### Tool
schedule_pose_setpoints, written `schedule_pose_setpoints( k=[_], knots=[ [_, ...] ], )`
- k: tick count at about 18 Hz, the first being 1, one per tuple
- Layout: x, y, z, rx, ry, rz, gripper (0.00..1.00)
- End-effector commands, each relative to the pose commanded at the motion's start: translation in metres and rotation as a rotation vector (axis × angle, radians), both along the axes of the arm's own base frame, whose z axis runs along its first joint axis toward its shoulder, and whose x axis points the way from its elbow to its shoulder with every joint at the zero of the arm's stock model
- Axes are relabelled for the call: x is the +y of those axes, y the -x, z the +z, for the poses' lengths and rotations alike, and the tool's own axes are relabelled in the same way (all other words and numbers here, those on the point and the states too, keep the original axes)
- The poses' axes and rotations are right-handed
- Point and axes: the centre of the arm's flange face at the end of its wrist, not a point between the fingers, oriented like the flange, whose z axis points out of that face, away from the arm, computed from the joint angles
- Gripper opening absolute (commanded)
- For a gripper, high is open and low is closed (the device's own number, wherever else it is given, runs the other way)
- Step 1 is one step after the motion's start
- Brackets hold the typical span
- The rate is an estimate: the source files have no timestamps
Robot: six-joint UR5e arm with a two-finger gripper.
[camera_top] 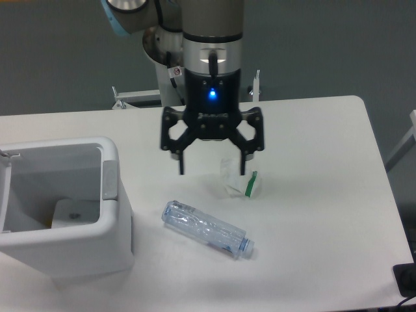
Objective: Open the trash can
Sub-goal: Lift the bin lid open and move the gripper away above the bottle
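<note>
The white trash can (91, 250) stands at the table's left front with its top open, so I look down into its hollow inside. Its lid is swung back at the far left edge of the picture, and a grey tab (110, 179) sits on its right rim. My gripper (212, 172) hangs open over the middle of the table, well to the right of the trash can, with nothing between its fingers. Its fingertips hover high above a crumpled clear wrapper.
A crushed clear plastic bottle (207, 229) with a blue cap lies on the table right of the can. A crumpled clear wrapper with a green strip (239, 179) lies under the gripper. Metal brackets (255, 84) stand at the table's far edge.
</note>
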Motion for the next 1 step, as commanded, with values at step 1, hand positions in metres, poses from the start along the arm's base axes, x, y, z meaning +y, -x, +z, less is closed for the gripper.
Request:
schedule_pose_setpoints(
  k=[1],
  knots=[
    [-0.0011, 0.0002, -0.0006, 0.006, 0.006, 0.004, 1.0]
  ],
)
